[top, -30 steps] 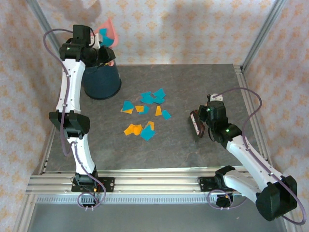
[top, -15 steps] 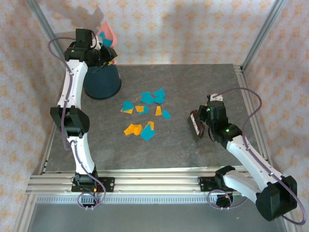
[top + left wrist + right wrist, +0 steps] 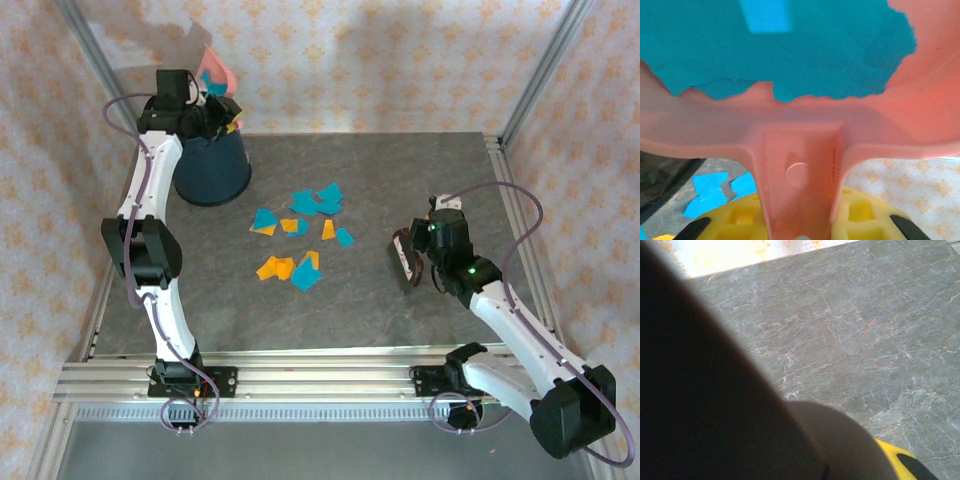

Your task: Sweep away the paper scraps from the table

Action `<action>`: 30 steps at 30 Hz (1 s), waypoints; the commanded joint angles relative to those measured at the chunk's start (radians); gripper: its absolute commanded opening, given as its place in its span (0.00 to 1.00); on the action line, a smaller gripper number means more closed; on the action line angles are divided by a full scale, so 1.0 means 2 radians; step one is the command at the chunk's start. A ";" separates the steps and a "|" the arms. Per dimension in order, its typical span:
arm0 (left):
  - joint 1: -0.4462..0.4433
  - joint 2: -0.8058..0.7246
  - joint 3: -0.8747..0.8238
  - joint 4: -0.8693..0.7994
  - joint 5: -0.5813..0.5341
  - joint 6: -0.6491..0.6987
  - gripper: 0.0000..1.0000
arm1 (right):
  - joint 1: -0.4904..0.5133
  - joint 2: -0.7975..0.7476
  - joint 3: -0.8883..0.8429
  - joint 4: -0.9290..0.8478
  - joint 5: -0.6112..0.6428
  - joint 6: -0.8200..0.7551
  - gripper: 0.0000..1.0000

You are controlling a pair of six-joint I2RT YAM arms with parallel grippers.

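Several teal and orange paper scraps lie scattered on the middle of the grey table. My left gripper is raised over the dark blue bin, shut on the handle of the pink dustpan. The dustpan is tipped up, and large teal scraps lie in it. The handle sits between my yellow fingers. My right gripper is raised at the table's right, shut on a dark brush. The brush blocks much of the right wrist view.
Aluminium rails edge the table in front, and upright posts stand at the back corners. Patterned curtain walls close the sides and back. Bare tabletop lies ahead of the brush.
The left arm has swung the dustpan slightly left and further over the bin. The right arm and the scraps on the table have not moved.
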 commanded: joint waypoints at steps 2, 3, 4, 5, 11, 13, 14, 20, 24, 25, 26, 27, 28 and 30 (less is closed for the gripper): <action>0.005 -0.039 -0.009 0.066 0.021 -0.037 0.00 | 0.003 -0.017 0.009 0.001 0.001 0.010 0.00; 0.005 -0.042 -0.014 0.075 0.022 -0.045 0.00 | 0.003 -0.018 0.008 0.001 0.001 0.010 0.00; 0.005 -0.045 -0.020 0.086 0.024 -0.053 0.00 | 0.003 -0.020 0.008 0.001 0.001 0.011 0.00; 0.005 -0.049 -0.025 0.095 0.027 -0.060 0.00 | 0.003 -0.020 0.007 0.000 0.001 0.011 0.00; 0.006 -0.077 -0.071 0.171 0.035 -0.122 0.00 | 0.003 -0.027 0.004 -0.004 0.002 0.010 0.00; 0.007 -0.080 -0.081 0.197 0.042 -0.142 0.00 | 0.003 -0.030 0.003 -0.005 0.002 0.012 0.00; 0.007 -0.081 -0.085 0.205 0.044 -0.149 0.00 | 0.003 -0.031 0.002 -0.005 0.001 0.012 0.00; 0.008 -0.091 -0.115 0.267 0.050 -0.197 0.00 | 0.003 -0.041 -0.002 -0.010 0.001 0.014 0.00; 0.009 -0.095 -0.134 0.302 0.051 -0.224 0.00 | 0.003 -0.045 -0.003 -0.012 0.001 0.016 0.00; 0.010 -0.095 -0.138 0.308 0.051 -0.230 0.00 | 0.003 -0.046 -0.003 -0.012 0.001 0.016 0.00; 0.010 -0.096 -0.144 0.317 0.050 -0.237 0.00 | 0.003 -0.046 -0.003 -0.013 0.001 0.017 0.00; 0.010 -0.096 -0.149 0.327 0.050 -0.245 0.00 | 0.003 -0.046 -0.003 -0.014 0.001 0.016 0.00; 0.010 -0.095 -0.151 0.333 0.052 -0.251 0.00 | 0.003 -0.047 -0.003 -0.013 0.001 0.017 0.00; 0.010 -0.095 -0.160 0.354 0.054 -0.267 0.00 | 0.003 -0.047 -0.003 -0.014 0.001 0.017 0.00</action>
